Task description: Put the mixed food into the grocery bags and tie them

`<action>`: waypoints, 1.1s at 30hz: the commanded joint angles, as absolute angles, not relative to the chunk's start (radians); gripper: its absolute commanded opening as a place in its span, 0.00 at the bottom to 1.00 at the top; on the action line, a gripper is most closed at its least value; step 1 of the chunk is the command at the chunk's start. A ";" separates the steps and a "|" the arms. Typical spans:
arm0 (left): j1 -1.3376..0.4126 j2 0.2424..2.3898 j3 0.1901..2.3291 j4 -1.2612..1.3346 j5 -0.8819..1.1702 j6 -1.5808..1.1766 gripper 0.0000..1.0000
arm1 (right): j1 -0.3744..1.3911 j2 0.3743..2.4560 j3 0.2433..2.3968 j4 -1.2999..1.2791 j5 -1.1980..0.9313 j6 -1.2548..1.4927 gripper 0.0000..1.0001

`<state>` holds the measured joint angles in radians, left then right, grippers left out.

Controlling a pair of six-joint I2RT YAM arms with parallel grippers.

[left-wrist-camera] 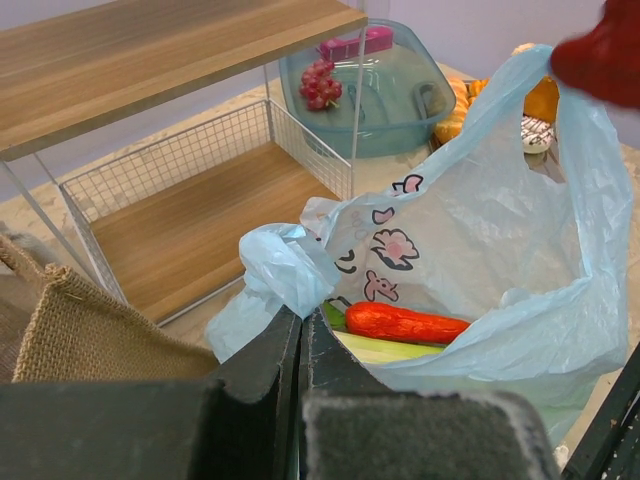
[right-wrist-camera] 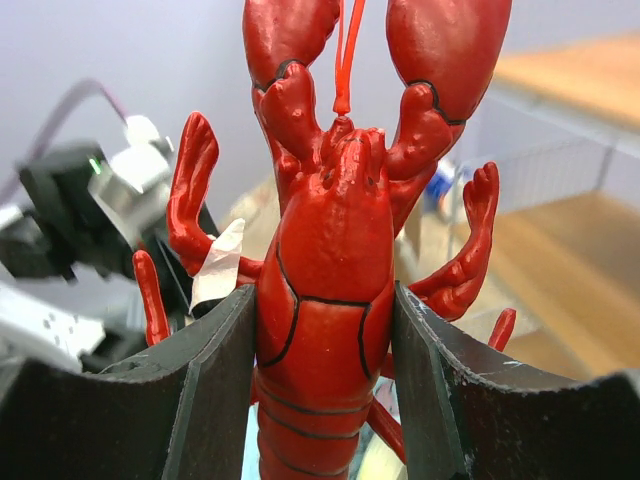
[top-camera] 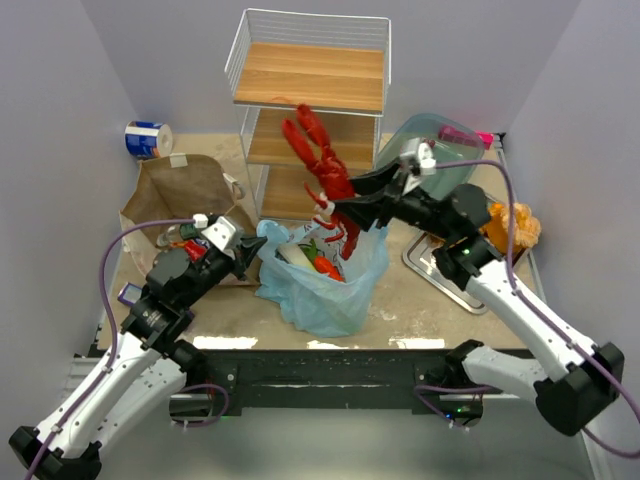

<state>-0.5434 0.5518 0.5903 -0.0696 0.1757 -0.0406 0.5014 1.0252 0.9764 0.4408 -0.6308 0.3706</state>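
The right gripper [right-wrist-camera: 325, 340] clamps the red lobster [right-wrist-camera: 335, 230] by its body above the light-blue plastic bag [left-wrist-camera: 500, 250], whose rim the closed left gripper [left-wrist-camera: 300, 340] pinches, likely to keep its mouth open.

Lab test booth: plain walls [top-camera: 60, 80] enclose the table [top-camera: 420, 310]

Top: fixed high behind both arm bases, facing down and forward across the whole table [top-camera: 230, 315] to the wire shelf [top-camera: 310, 75].
Left wrist: low and close, looking over the left end effector [left-wrist-camera: 302, 325] into the blue bag [left-wrist-camera: 500, 230].
Right wrist: very close, looking along the right end effector [right-wrist-camera: 325, 300] at the lobster [right-wrist-camera: 335, 240].
Shared: top and left wrist both show the blue bag and wire shelf; top and right wrist both show the lobster.
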 commanded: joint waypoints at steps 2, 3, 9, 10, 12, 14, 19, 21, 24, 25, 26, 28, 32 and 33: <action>-0.535 0.538 0.575 0.017 0.178 -0.034 0.00 | 0.592 1.116 0.963 0.511 -0.580 0.161 0.00; -0.535 0.538 0.574 0.018 0.176 -0.034 0.00 | 0.597 1.127 0.962 0.503 -0.575 0.129 0.00; -0.534 0.528 0.569 0.026 0.169 -0.029 0.00 | 0.617 1.177 0.879 0.462 -0.525 0.035 0.00; -0.532 0.525 0.568 0.028 0.169 -0.028 0.00 | 0.621 1.175 0.839 0.463 -0.499 0.028 0.00; -0.532 0.523 0.566 0.031 0.167 -0.028 0.00 | 0.626 1.169 0.802 0.462 -0.482 0.015 0.00; -0.534 0.523 0.565 0.032 0.170 -0.029 0.00 | 0.635 1.144 0.750 0.451 -0.453 0.006 0.00; -0.532 0.526 0.566 0.040 0.173 -0.032 0.00 | 0.663 1.077 0.661 0.401 -0.414 0.006 0.00; -0.531 0.528 0.566 0.041 0.160 -0.040 0.00 | 0.676 1.036 0.638 0.364 -0.396 0.006 0.00; -0.529 0.529 0.569 0.040 0.143 -0.057 0.00 | 0.713 0.988 0.600 0.308 -0.370 0.020 0.00; -0.529 0.531 0.572 0.038 0.127 -0.061 0.00 | 0.738 0.974 0.583 0.279 -0.361 0.023 0.00; -0.529 0.532 0.574 0.037 0.106 -0.066 0.00 | 0.752 0.956 0.574 0.269 -0.354 0.023 0.00; -0.528 0.537 0.581 0.029 0.084 -0.080 0.00 | 0.790 0.948 0.555 0.227 -0.336 0.028 0.00; -0.526 0.538 0.583 0.035 0.057 -0.109 0.00 | 0.831 0.950 0.542 0.178 -0.322 0.037 0.00; -0.526 0.540 0.586 0.034 0.049 -0.117 0.00 | 0.839 0.950 0.537 0.175 -0.321 0.046 0.00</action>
